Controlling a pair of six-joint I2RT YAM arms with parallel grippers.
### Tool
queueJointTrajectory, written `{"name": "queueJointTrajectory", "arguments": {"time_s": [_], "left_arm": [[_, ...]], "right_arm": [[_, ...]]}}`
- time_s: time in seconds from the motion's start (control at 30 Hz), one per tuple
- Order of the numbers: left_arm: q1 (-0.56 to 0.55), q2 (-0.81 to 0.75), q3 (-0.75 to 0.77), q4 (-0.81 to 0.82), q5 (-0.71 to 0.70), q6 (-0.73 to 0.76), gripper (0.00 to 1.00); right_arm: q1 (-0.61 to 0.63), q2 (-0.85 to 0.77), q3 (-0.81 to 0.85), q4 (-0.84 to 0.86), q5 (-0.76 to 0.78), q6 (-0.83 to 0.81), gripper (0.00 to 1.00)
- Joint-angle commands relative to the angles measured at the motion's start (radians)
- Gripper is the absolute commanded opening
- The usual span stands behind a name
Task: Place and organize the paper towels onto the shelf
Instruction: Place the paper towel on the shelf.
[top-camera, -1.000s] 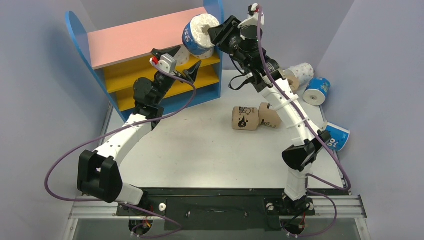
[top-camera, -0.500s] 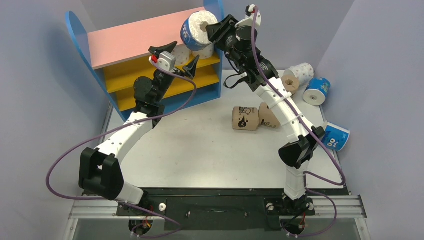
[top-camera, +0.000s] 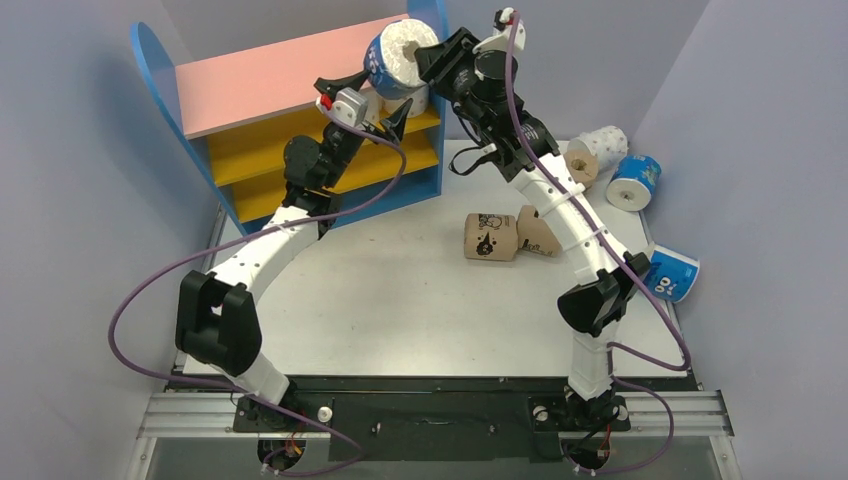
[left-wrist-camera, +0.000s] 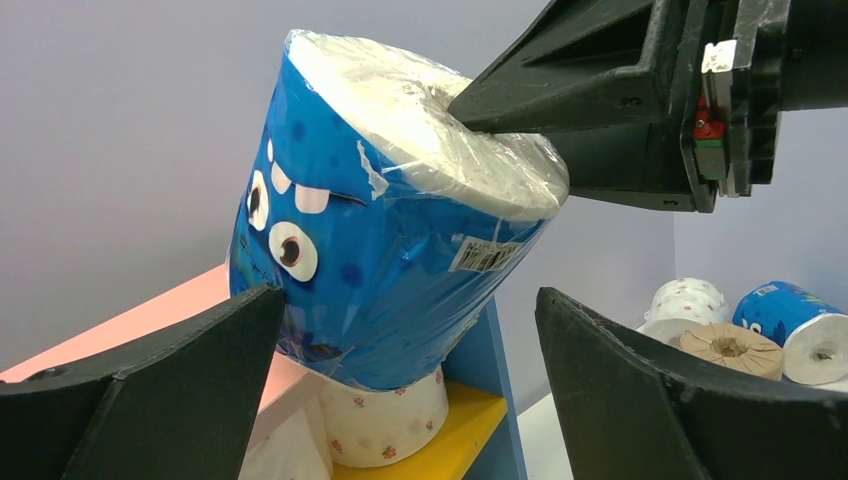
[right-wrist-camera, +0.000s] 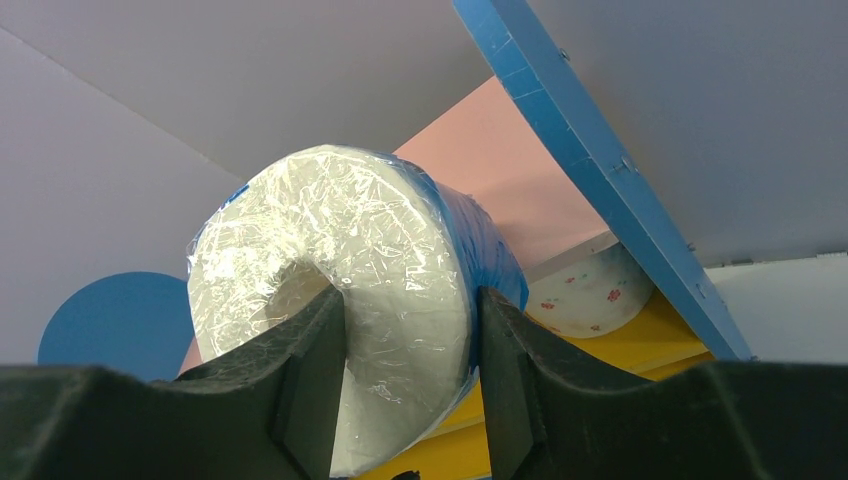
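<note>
Right claw (top-camera: 420, 55) clamped the blue roll (top-camera: 392, 57) by its core over the pink top board's (top-camera: 270, 80) right end; left claw (top-camera: 365, 98) gaped below; best lowered flat before release.

**Blue roll** (left-wrist-camera: 380, 250): paper under clear plastic film; glossy, crinkled at the ends, with a small barcode printed on the side.
**Dotted roll** (left-wrist-camera: 385, 430): white paper, matt, soft-looking.
**Tan rolls** (top-camera: 505, 237): brown paper look, matt, black print.
**Shelf** (top-camera: 270, 80): smooth flat boards in pink, yellow and blue, low sheen; wood or plastic cannot be told.
**Left gripper** (left-wrist-camera: 408, 298), **right gripper** (right-wrist-camera: 410, 300): hard black plastic, matt, faintly grainy.
**Arms** (top-camera: 260, 255): white plastic shells, smooth, slight sheen; black plastic joints.
**Cables** (top-camera: 112, 325): purple sheath, smooth.
**Table** (top-camera: 400, 300): white, matt, smooth.
**Rail** (top-camera: 690, 412): bare silver metal, dull shine.
</note>
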Motion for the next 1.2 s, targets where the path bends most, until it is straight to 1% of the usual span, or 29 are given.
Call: {"name": "queueJointTrajectory", "arguments": {"time_s": [0.0,0.2,0.3,0.43,0.5,0.6,0.77,0.8,0.87,1.17], "left_arm": [[-0.017,0.016,0.058,0.035,0.005,0.015,0.96],[-0.033,0.039,0.093,0.009,-0.029,0.066,0.96],[-0.048,0.045,0.105,-0.001,-0.058,0.110,0.96],[-0.070,0.052,0.116,-0.001,-0.142,0.157,0.96],[-0.079,0.056,0.119,0.008,-0.181,0.167,0.96],[-0.083,0.058,0.123,0.023,-0.217,0.163,0.96],[-0.084,0.068,0.154,0.009,-0.228,0.145,0.96],[-0.084,0.068,0.158,0.003,-0.228,0.140,0.96],[-0.084,0.073,0.171,-0.003,-0.251,0.131,0.96],[-0.084,0.096,0.216,-0.042,-0.297,0.116,0.96]], "right_arm": [[-0.010,0.019,0.050,0.117,-0.026,0.024,0.23],[-0.014,0.030,0.063,0.109,-0.044,0.034,0.25],[-0.014,0.032,0.064,0.102,-0.045,0.034,0.29],[-0.014,0.031,0.070,0.087,-0.046,0.036,0.34],[-0.015,0.033,0.070,0.082,-0.046,0.035,0.37],[-0.015,0.032,0.070,0.074,-0.047,0.034,0.45],[-0.017,0.025,0.068,0.065,-0.048,0.031,0.54],[-0.017,0.022,0.065,0.064,-0.048,0.031,0.57],[-0.019,0.015,0.062,0.060,-0.049,0.032,0.61],[-0.033,-0.017,0.043,0.046,-0.052,0.032,0.64]]}}
